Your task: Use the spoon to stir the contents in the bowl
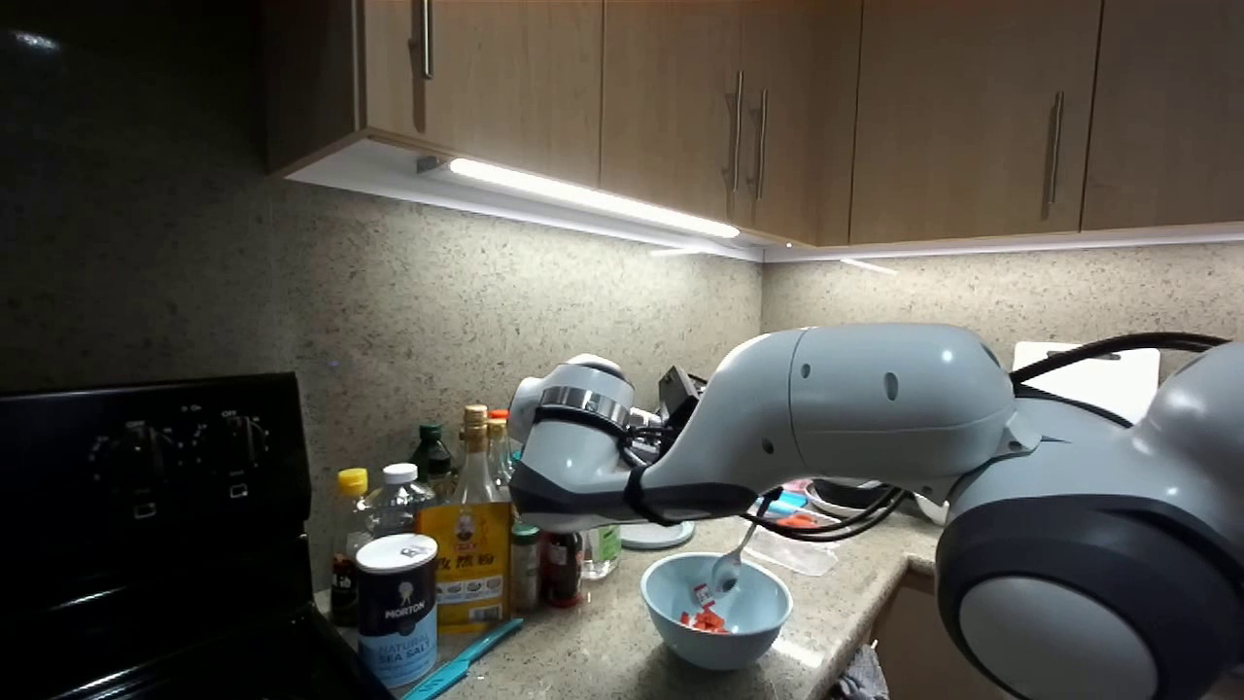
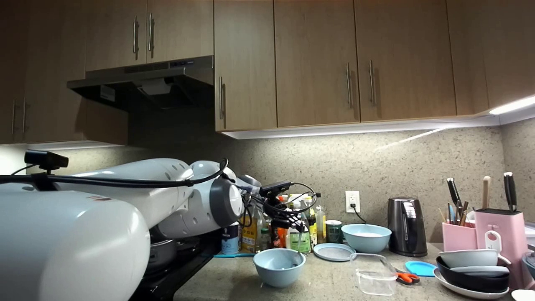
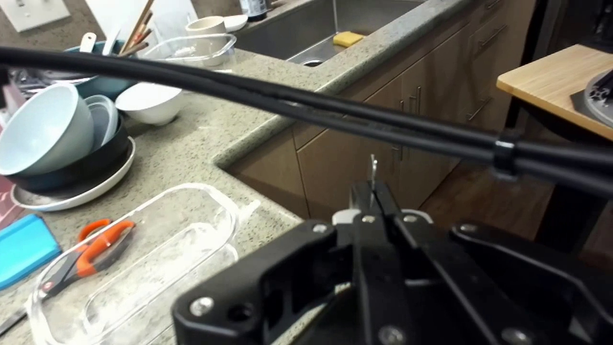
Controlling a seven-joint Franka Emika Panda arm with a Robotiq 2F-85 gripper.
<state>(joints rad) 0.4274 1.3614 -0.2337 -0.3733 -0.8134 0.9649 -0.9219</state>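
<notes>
On a speckled counter (image 2: pixel 330 279), we are seeing a smooth, round, light-blue bowl (image 2: pixel 278 271) holding red chunks (image 1: pixel 707 620); it is sitting below the gripper (image 3: pixel 373 192), whose fingers are pinching a slender, shiny spoon (image 1: pixel 726 574) slanting into it.

Saw the spoon (image 1: pixel 726 572) in the bowl (image 2: pixel 278 275). Off that bowl, in an exterior view: salt canister (image 2: pixel 230 244) sat at 10 o'clock, kettle (image 2: pixel 405 230) at 2, container (image 2: pixel 376 286) at 3.

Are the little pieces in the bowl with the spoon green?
No, in an exterior view the little pieces in the light-blue bowl are red.
</notes>
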